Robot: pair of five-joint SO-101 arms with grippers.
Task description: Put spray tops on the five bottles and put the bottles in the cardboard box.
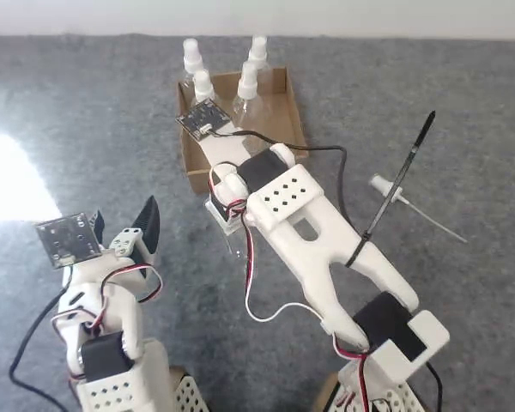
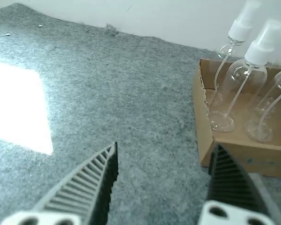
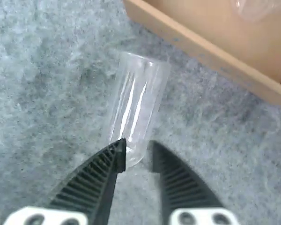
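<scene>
The left tool [image 2: 166, 152] is held spread above the surface [image 1: 86, 103], gripping nothing. Four capped bottles [image 1: 246, 94] are seen standing in the box [image 1: 285, 116]. Just outside its near wall, the fifth bottle [image 3: 138, 98], uncapped, lies loose with one end beneath the right tool [image 3: 136, 145]. The last spray top [image 1: 386, 186] is seen lying well to the right. Capping is judged the step in hand: the top must be fetched and its tube fed into the neck. Which end is beneath the tool cannot be told, and from above the bottle is largely hidden beneath the arm.
</scene>
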